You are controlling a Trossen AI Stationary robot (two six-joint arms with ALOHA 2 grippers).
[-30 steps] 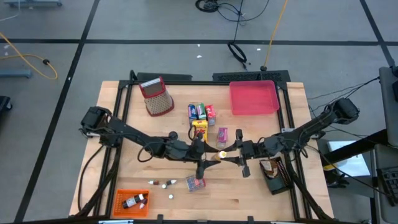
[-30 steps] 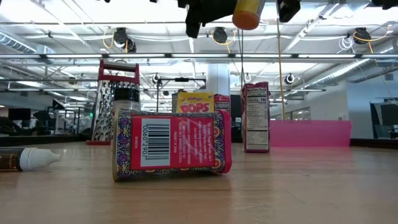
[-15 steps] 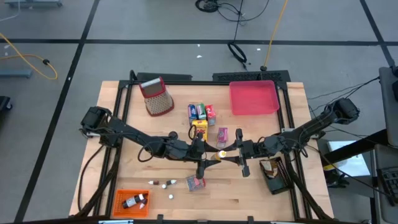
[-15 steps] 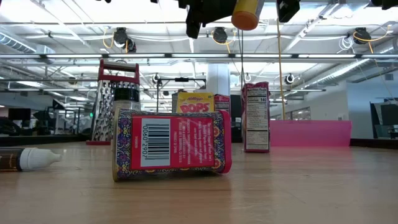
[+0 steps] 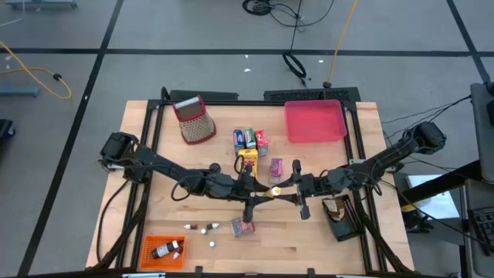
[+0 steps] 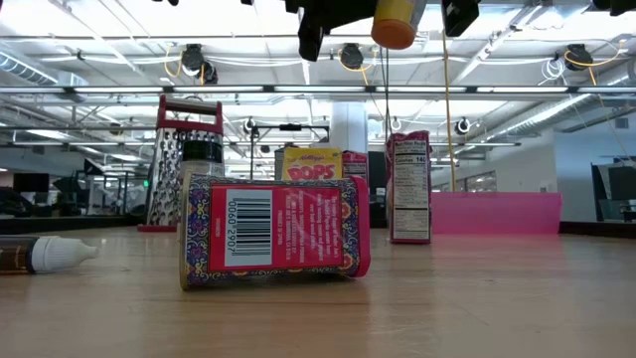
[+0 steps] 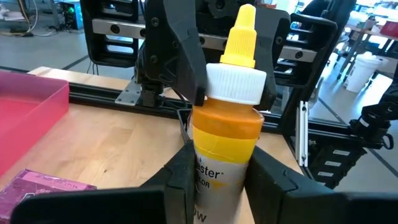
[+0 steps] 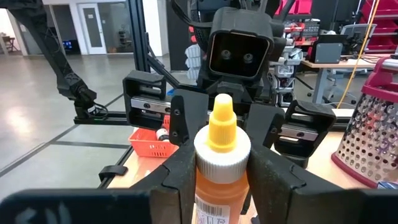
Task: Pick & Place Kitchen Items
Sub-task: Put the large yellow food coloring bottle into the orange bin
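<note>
Both grippers, left (image 5: 258, 194) and right (image 5: 284, 192), clasp one yellow bottle (image 5: 275, 191) in mid-air above the table (image 5: 355, 255) centre, clear of nearby packets

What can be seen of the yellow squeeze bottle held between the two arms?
The yellow squeeze bottle looks like plastic: orange-yellow body, white ribbed collar, yellow nozzle cap, and a partly hidden printed label. It hangs in the air above mid-table. The left gripper and the right gripper each clamp its body from opposite sides. Nothing else touches it.
</note>
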